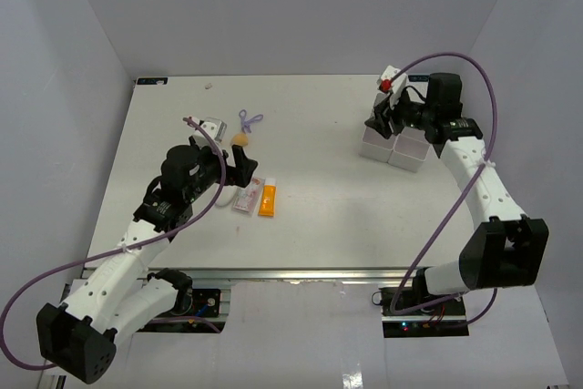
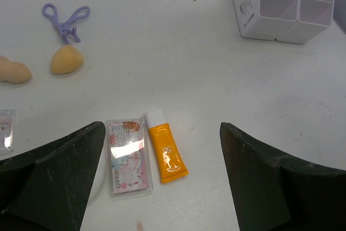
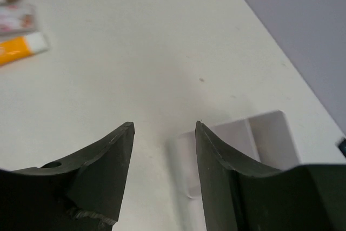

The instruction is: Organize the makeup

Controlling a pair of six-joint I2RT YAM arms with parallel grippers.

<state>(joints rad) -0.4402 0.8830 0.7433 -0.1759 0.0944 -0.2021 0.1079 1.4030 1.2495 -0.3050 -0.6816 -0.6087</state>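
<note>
While the left arm reaches forward from its base with the elbow bent low, its wrist sits over the left half of the worktop (image 1: 346,225). The left tool (image 1: 244,163) points toward the centre. Its jaws are fully spread and released, grasping nothing. In the left wrist view, the pink packet (image 2: 128,156) and the orange tube (image 2: 167,152) lie flat, just beside each other. They appear between the two fingers and are not touched. Farther out lie a beige egg sponge (image 2: 66,59) near the purple looped implement (image 2: 65,20), and a second sponge (image 2: 13,70) to the left.

The right arm rises from its base, folds at the elbow on the far right, and extends back to the white tray (image 1: 407,154) on the far right of the worktop. The right tool (image 3: 163,124) hangs over the tray's edge. Its jaws are parted with nothing between them.
</note>
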